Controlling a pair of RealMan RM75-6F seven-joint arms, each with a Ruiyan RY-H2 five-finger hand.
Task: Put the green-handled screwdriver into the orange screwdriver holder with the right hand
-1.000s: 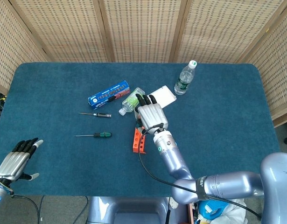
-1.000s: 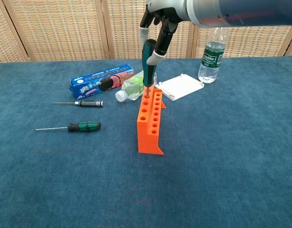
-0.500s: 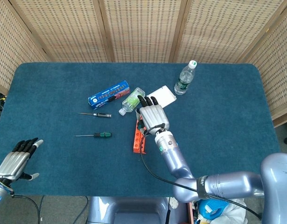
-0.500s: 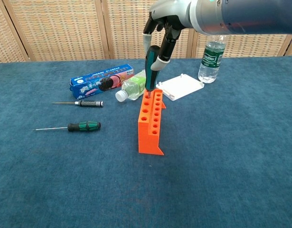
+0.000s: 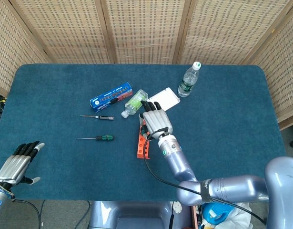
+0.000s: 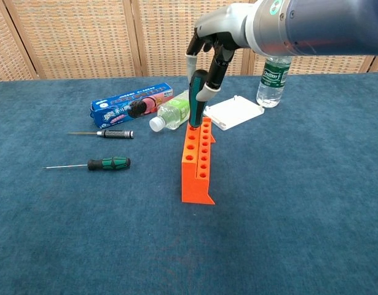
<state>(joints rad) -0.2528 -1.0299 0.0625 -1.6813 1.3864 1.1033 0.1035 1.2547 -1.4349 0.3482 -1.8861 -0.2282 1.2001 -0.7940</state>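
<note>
Over the far end of the orange screwdriver holder (image 6: pixel 197 161), right hand (image 6: pixel 210 46) is gripping the green-handled screwdriver (image 6: pixel 195 98) upright, its lower end sitting in the holder's far hole. Near the table's front-left corner, left hand (image 5: pixel 15 163) is hovering empty, fingers spread. Another green-handled driver (image 6: pixel 90 165) is lying flat, left of the holder.

Both hands, the right hand (image 5: pixel 156 119) and the left hand (image 5: pixel 15 163), have silver backs and black fingers; silver-blue arms carry black cables.

screwdriver (image 6: pixel 196 101) shaft hidden inside orange holder (image 6: pixel 198 163)
</note>
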